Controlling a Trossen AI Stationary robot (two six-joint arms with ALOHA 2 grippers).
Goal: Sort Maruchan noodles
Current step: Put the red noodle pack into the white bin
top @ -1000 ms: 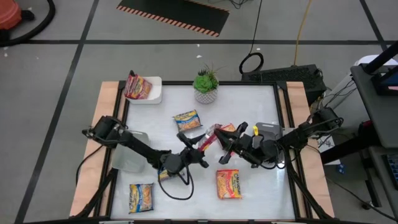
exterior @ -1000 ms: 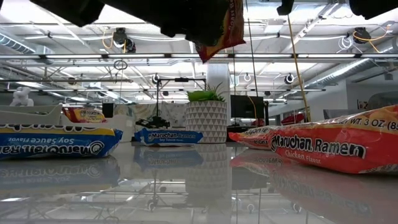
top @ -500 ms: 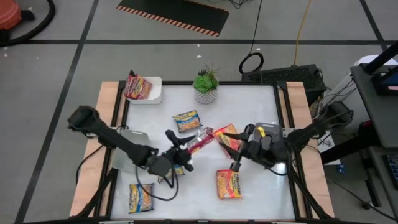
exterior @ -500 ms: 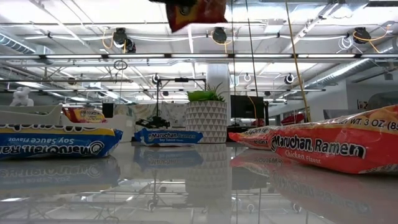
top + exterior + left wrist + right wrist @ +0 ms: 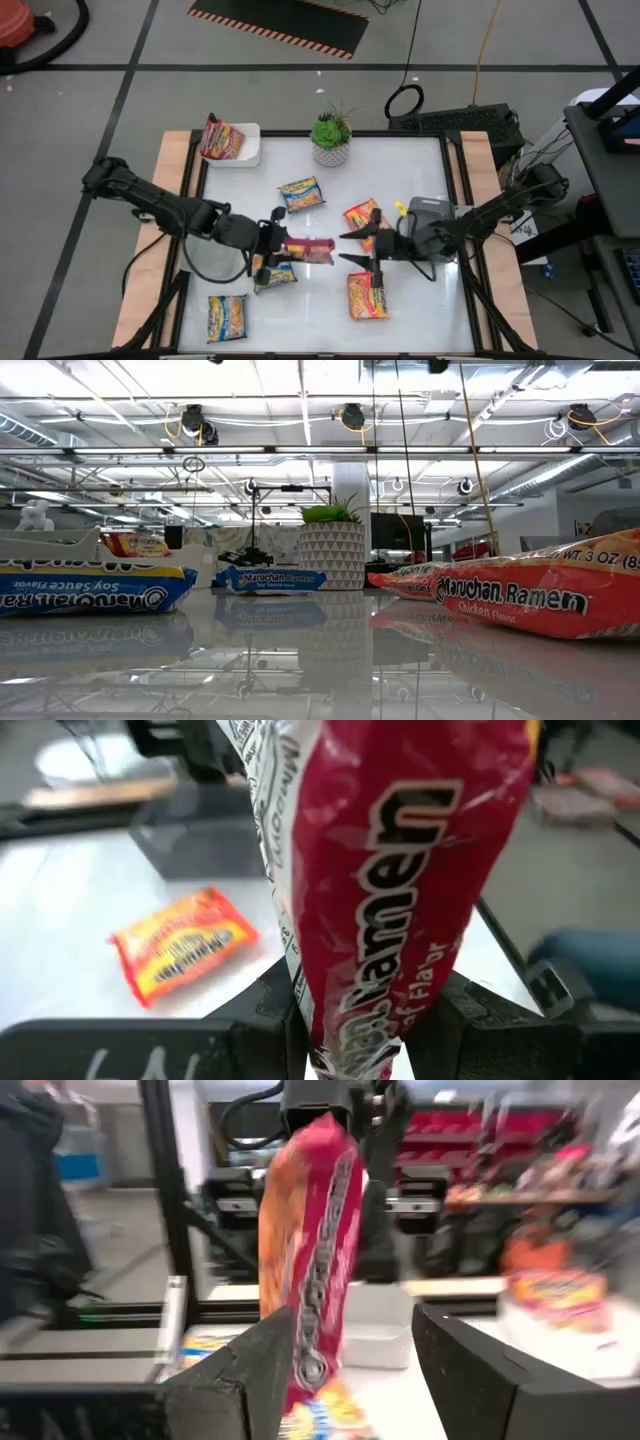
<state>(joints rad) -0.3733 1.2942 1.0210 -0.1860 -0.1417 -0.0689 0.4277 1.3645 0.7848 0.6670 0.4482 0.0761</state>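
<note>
Pkt (image 5: 310, 248) red, held clear of table mid-centre, long axis L–R | L grip (image 5: 275, 246) clamps its L end | R grip (image 5: 352, 248) just right of its free end, fingers wide, holding nothing | judgement: handoff L→R likely next, R nearer free end

The packet (image 5: 311, 250) clamped in the dark left gripper (image 5: 281, 246) was deep red-pink with white lettering, while the black right gripper (image 5: 352, 248), fingers spread at its 3 o'clock, wore a yellow spot on its arm. Blue-and-yellow packets lay at the table's 12 o'clock (image 5: 300, 193) and 7 o'clock (image 5: 226, 317), and orange-red ones at its 6 o'clock (image 5: 367, 296) and beside the right gripper (image 5: 360, 214). The plant (image 5: 331, 128) was green in a white, grey-patterned pot, the tray (image 5: 247, 146) at 11 o'clock white with a red-orange packet (image 5: 221, 139), and the tabletop (image 5: 400, 170) glossy white with pale wooden edges.
</note>
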